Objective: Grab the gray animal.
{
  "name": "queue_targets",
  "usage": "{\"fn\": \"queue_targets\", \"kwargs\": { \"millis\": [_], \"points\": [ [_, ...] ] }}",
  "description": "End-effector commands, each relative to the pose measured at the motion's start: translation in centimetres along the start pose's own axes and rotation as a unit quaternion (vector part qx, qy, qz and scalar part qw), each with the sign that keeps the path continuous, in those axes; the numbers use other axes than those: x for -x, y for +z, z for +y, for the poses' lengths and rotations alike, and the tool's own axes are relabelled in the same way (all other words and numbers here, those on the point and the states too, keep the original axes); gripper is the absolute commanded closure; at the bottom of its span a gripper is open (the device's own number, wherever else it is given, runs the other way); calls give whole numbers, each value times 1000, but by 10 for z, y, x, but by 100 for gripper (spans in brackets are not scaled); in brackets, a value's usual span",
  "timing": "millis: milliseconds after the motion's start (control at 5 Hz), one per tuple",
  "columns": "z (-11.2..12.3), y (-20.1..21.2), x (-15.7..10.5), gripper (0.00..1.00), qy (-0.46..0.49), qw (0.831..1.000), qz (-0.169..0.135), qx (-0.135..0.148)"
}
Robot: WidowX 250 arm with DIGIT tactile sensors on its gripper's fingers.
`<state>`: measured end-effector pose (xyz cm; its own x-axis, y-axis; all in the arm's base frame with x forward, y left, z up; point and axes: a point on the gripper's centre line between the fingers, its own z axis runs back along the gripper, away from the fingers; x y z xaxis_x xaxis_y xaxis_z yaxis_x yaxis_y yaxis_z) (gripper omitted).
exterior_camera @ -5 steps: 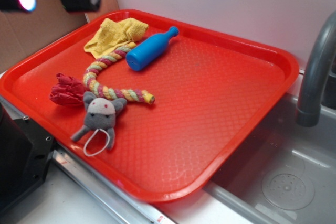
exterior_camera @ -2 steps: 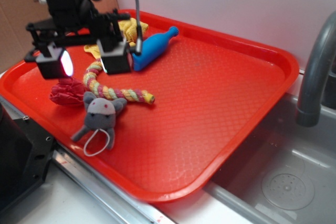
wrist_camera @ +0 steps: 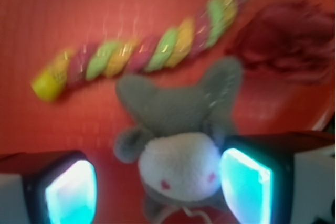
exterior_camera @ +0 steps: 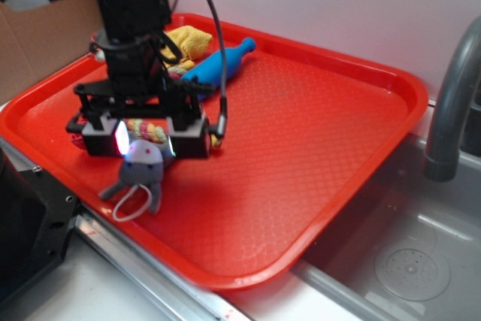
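Plush gray animal (wrist_camera: pixel 181 145), round-eared.

Count, all on one red plastic tray (exterior_camera: pixel 361 133): 1 small gray plush mouse (exterior_camera: pixel 143 173), 1 multicoloured braided rope (wrist_camera: pixel 152 51), 1 crumpled red cloth wad (wrist_camera: pixel 286 45), 1 blue plastic bottle (exterior_camera: pixel 222 65), 1 yellow knit cloth (exterior_camera: pixel 188 39). Beside tray: 1 gray faucet (exterior_camera: pixel 451 110), 1 sink drain (exterior_camera: pixel 412 264).
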<state>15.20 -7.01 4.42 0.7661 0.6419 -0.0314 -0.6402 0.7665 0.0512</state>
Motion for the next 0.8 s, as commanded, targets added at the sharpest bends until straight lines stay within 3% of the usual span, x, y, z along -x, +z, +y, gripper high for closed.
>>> {"fn": "queue_targets", "kwargs": {
  "millis": [0, 200, 600],
  "points": [
    [1, -18, -2, 0, 12, 1000, 5, -15],
    [5, -19, -5, 100, 20, 1000, 1, -13],
    [7, -18, -9, 100, 22, 1000, 3, -14]
  ]
}}
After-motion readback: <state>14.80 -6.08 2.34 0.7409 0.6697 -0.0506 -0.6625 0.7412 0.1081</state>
